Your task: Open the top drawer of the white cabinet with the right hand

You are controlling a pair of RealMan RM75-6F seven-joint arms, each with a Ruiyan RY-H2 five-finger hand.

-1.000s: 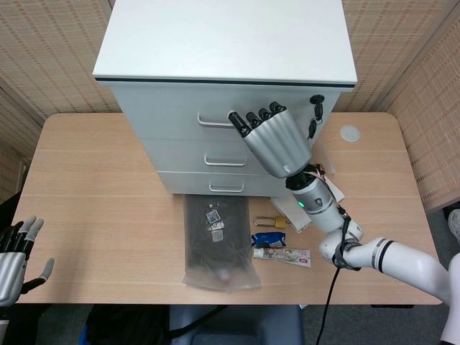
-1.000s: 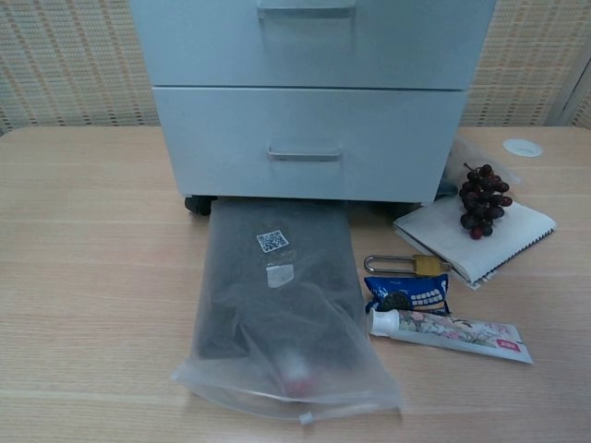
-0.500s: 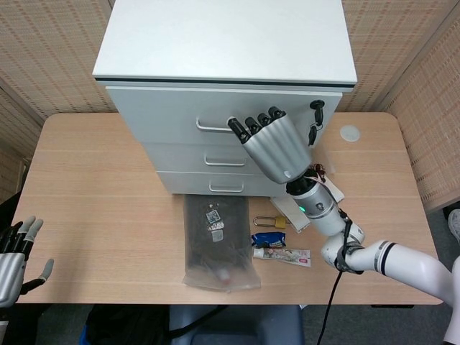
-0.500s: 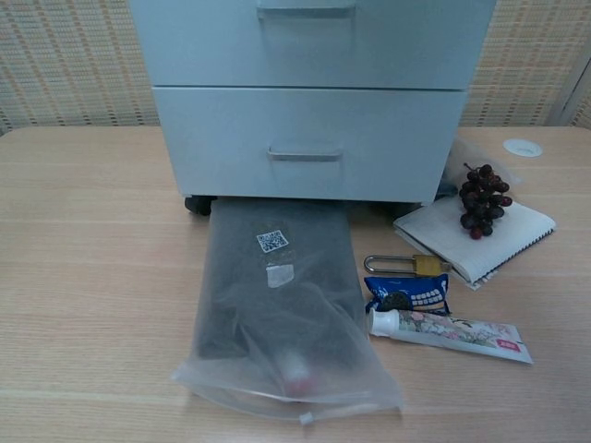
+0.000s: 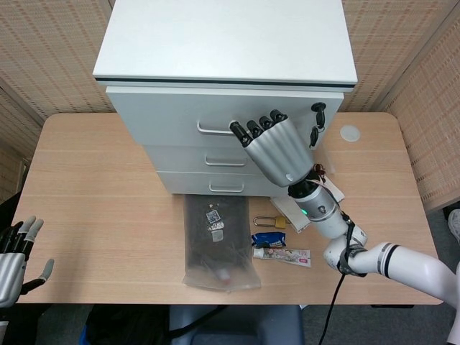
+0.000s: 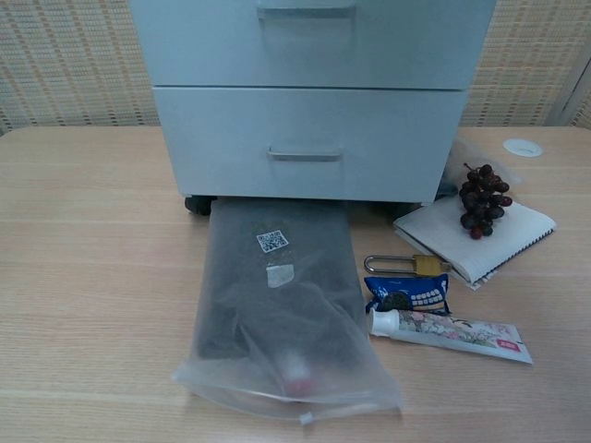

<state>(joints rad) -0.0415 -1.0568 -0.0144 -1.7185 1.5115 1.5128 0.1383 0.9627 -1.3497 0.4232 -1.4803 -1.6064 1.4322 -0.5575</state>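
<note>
- With its fingertips hooked on the handle (image 5: 215, 130), the right hand (image 5: 277, 147) grasps the top drawer (image 5: 215, 126) of the white cabinet (image 5: 226, 43), slightly open.
- Next move: a straight pull away from the cabinet.

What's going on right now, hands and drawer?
Right hand hooked on top drawer handle, drawer slightly out. Left hand open, idle. Nothing blocking.
</note>
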